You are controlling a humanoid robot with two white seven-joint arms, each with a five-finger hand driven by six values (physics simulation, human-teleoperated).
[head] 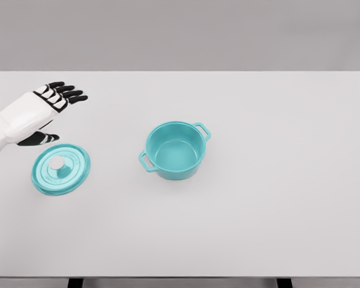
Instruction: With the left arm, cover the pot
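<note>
A teal pot (175,150) with two side handles stands uncovered near the middle of the white table (276,198). Its teal lid (60,169) with a pale round knob lies flat on the table to the pot's left. My left hand (51,111) hovers just behind and above the lid, fingers spread and holding nothing, thumb close to the lid's far rim. The right arm does not show.
The table's far edge runs along the top of the view and its near edge along the bottom. A plain grey wall stands behind it.
</note>
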